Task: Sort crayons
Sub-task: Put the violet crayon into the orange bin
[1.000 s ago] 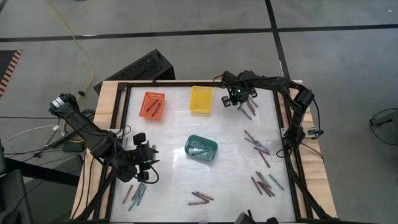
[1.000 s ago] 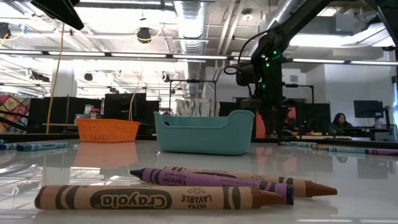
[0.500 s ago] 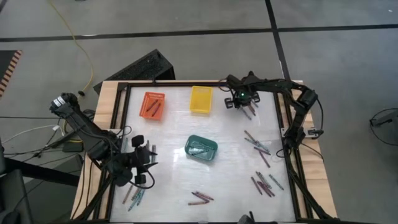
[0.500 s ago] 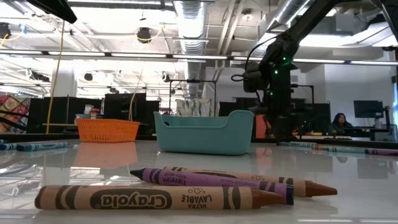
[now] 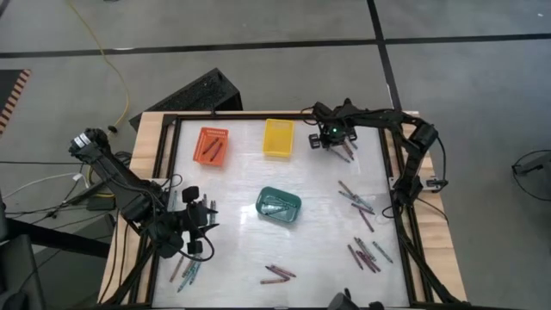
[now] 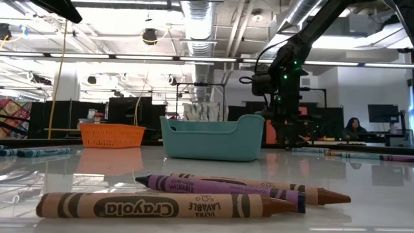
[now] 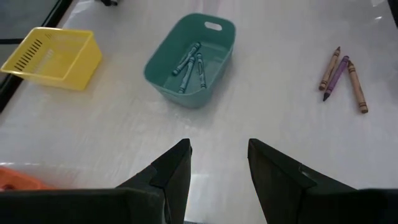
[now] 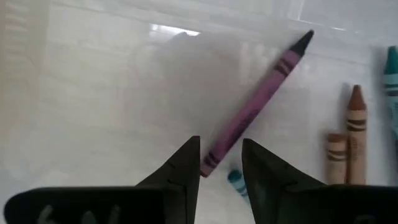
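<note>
You see crayons scattered flat on the white table: loose clusters along the right side, three, two brown and one purple, near the front edge, a few at the front left corner. Several teal ones lie inside the green basket. One purple crayon lies diagonally near the far right corner, beside brown ones.

The purple paper-wrapped wax crayon has its blunt end beside the left pincer; a teal crayon is cut off by the edge.
</note>
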`<state>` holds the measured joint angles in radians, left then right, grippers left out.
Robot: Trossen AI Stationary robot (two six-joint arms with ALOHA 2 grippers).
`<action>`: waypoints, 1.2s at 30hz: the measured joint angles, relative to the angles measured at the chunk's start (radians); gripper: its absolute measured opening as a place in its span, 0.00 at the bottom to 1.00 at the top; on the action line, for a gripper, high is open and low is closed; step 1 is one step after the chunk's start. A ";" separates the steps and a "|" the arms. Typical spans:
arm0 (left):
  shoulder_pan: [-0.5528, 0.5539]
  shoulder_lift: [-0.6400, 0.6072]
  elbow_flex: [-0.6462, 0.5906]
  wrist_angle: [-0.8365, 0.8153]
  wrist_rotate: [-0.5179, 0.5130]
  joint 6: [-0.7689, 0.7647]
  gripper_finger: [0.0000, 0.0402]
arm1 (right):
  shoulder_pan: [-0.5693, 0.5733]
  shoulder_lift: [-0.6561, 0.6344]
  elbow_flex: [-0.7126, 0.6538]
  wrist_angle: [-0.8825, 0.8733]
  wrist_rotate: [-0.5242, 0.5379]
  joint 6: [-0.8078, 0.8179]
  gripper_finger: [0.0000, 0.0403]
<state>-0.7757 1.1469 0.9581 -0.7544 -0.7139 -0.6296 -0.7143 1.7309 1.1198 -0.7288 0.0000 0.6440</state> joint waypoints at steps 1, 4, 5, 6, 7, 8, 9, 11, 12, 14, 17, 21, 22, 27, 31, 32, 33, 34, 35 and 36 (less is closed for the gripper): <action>0.000 0.000 0.000 0.000 0.000 0.000 0.37 | 0.000 0.000 0.000 0.008 -0.002 -0.002 0.31; 0.000 0.000 0.000 0.000 0.000 0.005 0.37 | -0.002 0.001 0.000 0.023 -0.002 -0.013 0.30; 0.000 0.000 0.000 0.000 0.000 0.005 0.37 | -0.002 0.005 0.000 0.022 -0.002 -0.013 0.30; 0.000 0.000 0.000 0.001 -0.001 0.005 0.37 | -0.002 0.008 0.000 0.017 -0.002 -0.014 0.30; 0.000 0.000 0.000 0.001 -0.001 0.006 0.37 | -0.002 0.012 0.000 0.014 -0.002 -0.016 0.30; 0.000 0.000 0.000 0.002 -0.001 0.008 0.37 | -0.001 0.021 0.001 0.016 0.004 -0.019 0.30; 0.000 0.000 0.000 0.002 -0.001 0.008 0.37 | -0.001 0.027 0.003 0.019 0.004 -0.020 0.30; 0.000 0.000 0.000 0.002 -0.001 0.008 0.37 | 0.000 0.043 0.003 0.024 0.003 -0.024 0.29; 0.000 0.000 0.000 0.003 -0.001 0.008 0.37 | 0.004 0.051 0.004 0.029 0.002 -0.025 0.28; 0.000 0.000 0.000 0.003 -0.001 0.008 0.37 | 0.012 0.064 0.004 0.039 0.004 -0.036 0.27; 0.000 0.000 0.000 0.003 -0.001 0.008 0.37 | 0.020 0.069 0.003 0.050 0.008 -0.051 0.25; 0.000 0.000 0.000 0.004 -0.001 0.016 0.37 | 0.025 0.069 0.002 0.054 0.010 -0.082 0.20; 0.000 0.000 0.000 0.005 -0.002 0.016 0.37 | 0.030 0.070 0.002 0.055 0.010 -0.095 0.18; 0.001 0.000 0.000 0.005 -0.016 0.016 0.37 | 0.062 0.071 0.002 0.070 0.028 -0.148 0.10; 0.001 0.000 0.000 0.005 -0.017 0.016 0.37 | 0.082 0.071 0.002 0.077 0.030 -0.179 0.02; 0.001 0.000 0.000 0.005 -0.017 0.016 0.37 | 0.087 0.072 0.002 0.079 0.032 -0.183 0.01; 0.001 0.000 0.000 0.005 -0.017 0.016 0.37 | 0.093 0.072 0.002 0.081 0.038 -0.184 0.01; 0.001 0.000 0.000 0.005 -0.017 0.016 0.37 | 0.099 0.072 0.002 0.082 0.044 -0.186 0.01; 0.001 0.000 0.000 0.005 -0.017 0.016 0.37 | 0.104 0.070 0.002 0.083 0.047 -0.190 0.01; 0.001 0.000 0.000 0.005 -0.017 0.015 0.37 | 0.108 0.065 0.002 0.082 0.047 -0.197 0.01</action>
<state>-0.7746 1.1469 0.9581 -0.7494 -0.7307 -0.6144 -0.6061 1.7964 1.1217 -0.6464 0.0468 0.4467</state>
